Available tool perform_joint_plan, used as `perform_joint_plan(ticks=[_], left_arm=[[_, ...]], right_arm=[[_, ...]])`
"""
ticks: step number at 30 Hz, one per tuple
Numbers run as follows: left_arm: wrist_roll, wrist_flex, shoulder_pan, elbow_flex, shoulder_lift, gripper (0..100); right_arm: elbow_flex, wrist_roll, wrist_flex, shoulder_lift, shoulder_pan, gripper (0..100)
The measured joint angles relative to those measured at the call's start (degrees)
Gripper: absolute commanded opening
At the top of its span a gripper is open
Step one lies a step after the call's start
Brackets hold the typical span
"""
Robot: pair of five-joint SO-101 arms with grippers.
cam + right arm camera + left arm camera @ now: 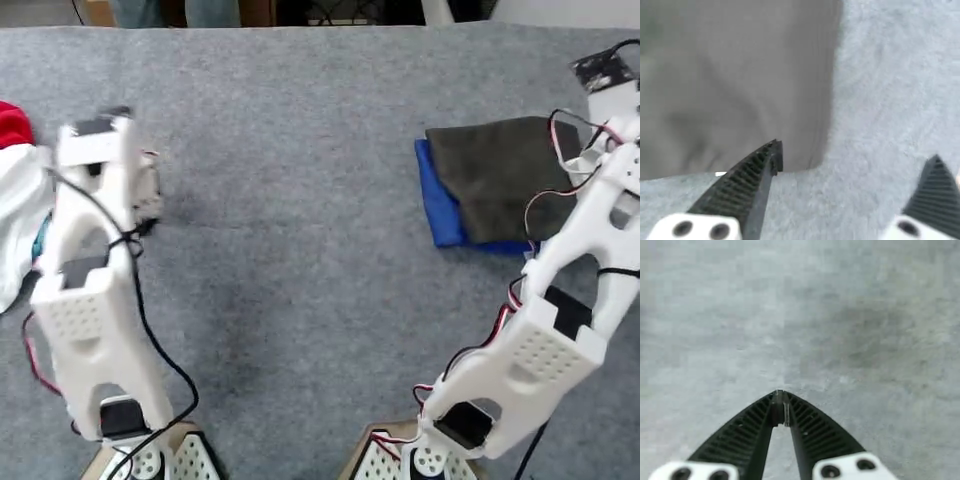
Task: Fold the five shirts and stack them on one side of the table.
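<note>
Next we'd open the clenched left gripper [780, 396] and pinch the white shirt [20, 205] by its edge. We see the right gripper [856, 152] released, probably above the grey shirt [730, 75].

Grey shirt [500, 170] atop blue shirt [440, 205]

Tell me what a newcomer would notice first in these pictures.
A dark grey shirt lies folded on a blue shirt at the right side of the table, where the right arm holds its jaws open over the grey shirt's edge. At the left edge sits a heap of white and red clothes, beside the left arm with jaws shut.
</note>
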Motion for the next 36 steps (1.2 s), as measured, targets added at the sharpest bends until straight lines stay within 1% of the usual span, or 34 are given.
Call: perform_joint_plan(ticks=[2, 3, 5, 6, 7, 9, 12, 13, 15, 17, 18, 19, 21, 22, 24, 26, 30, 33, 36], left_arm=[[-0.44, 2.81, -1.76, -2.9, -6.33, 4], [-1.32, 3.69, -3.08, -4.31, -9.41, 6], [-2.55, 4.84, -7.21, -5.89, -14.95, 16], [-2.55, 4.84, -9.93, -6.24, -16.88, 20], [-2.55, 4.84, -13.01, -6.68, -17.93, 23], [-1.76, 4.31, -19.78, -6.86, -18.2, 24], [-1.76, -0.53, -29.98, -6.86, -15.38, 24], [-2.11, -2.99, -32.18, -6.86, -13.63, 25], [-2.11, -8.53, -34.02, -6.86, -8.09, 26], [-0.97, -15.21, -33.85, -6.86, -0.53, 24], [-0.35, -17.85, -33.67, -7.3, 3.6, 21], [0.09, -19.16, -33.58, -8.7, 7.21, 17], [0.0, -18.2, -33.58, -12.92, 11.96, 7], [-0.62, -17.05, -33.41, -15.82, 13.27, 2], [-2.29, -14.42, -32.62, -21.36, 15.21, 4], [-3.43, -10.29, -31.56, -26.9, 16.18, 3], [-4.31, 1.14, -29.45, -39.65, 16.26, 3], [-4.48, 10.29, -24.88, -49.76, 16.26, 3], [-5.01, 13.27, -17.93, -54.95, 15.74, 3]], right_arm=[[-2.9, -2.9, 3.6, -1.23, 0.0, 2.8], [-4.22, -4.13, 5.71, -1.67, -0.18, 1.3], [-6.33, -5.54, 9.23, -1.93, -0.7, 9.4], [-7.12, -5.89, 11.08, -1.93, -1.05, 11.9], [-7.56, -6.24, 13.1, -1.93, -1.49, 12.9], [-7.82, -7.38, 16.18, -1.93, -2.37, 13.0], [-7.82, -9.49, 19.08, -1.93, -3.87, 13.0], [-7.82, -10.2, 19.69, -1.93, -4.4, 13.0], [-7.82, -11.25, 20.57, -1.93, -5.54, 13.0], [-7.82, -12.13, 20.92, -1.93, -6.86, 13.1], [-7.82, -12.48, 20.92, -1.93, -7.56, 13.1], [-7.82, -12.84, 20.92, -1.93, -8.09, 13.1], [-7.82, -13.19, 20.92, -1.93, -8.97, 13.1], [-7.82, -13.19, 20.92, -1.93, -9.32, 13.1], [-7.82, -13.19, 20.92, -1.93, -9.41, 13.1], [-7.82, -13.19, 21.54, -1.93, -9.32, 13.1], [-7.82, -13.19, 21.8, -1.93, -9.32, 13.1], [-7.82, -13.19, 21.89, -1.93, -9.32, 13.1], [-7.82, -13.19, 21.89, -1.93, -9.14, 13.1]])
